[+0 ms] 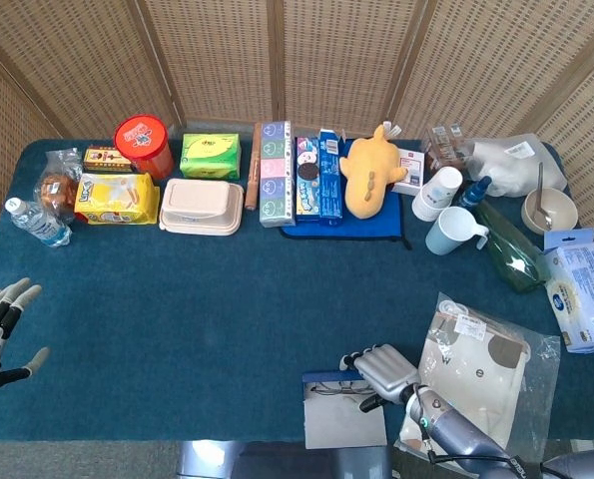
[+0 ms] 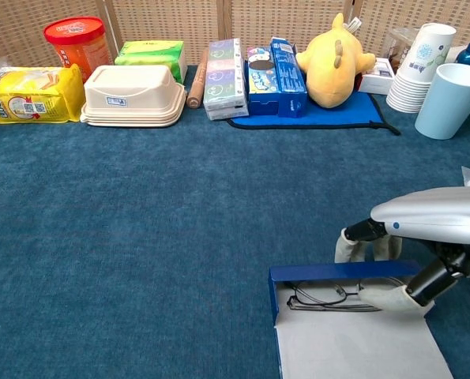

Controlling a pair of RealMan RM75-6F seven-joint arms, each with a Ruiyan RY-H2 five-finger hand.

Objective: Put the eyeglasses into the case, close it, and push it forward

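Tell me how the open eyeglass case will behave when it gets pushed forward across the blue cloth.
The case looks flat and boxy, so it should slide, not roll or tip. The fuzzy tablecloth may drag on it. Its grey lid lies open and flat, so it could flap or catch unless closed first.

Layout around the open case [image 2: 341,272]
Eyeglasses [image 2: 329,296] lie in it; right hand [image 2: 412,237] at its right; plush toy [image 2: 336,63] far behind.
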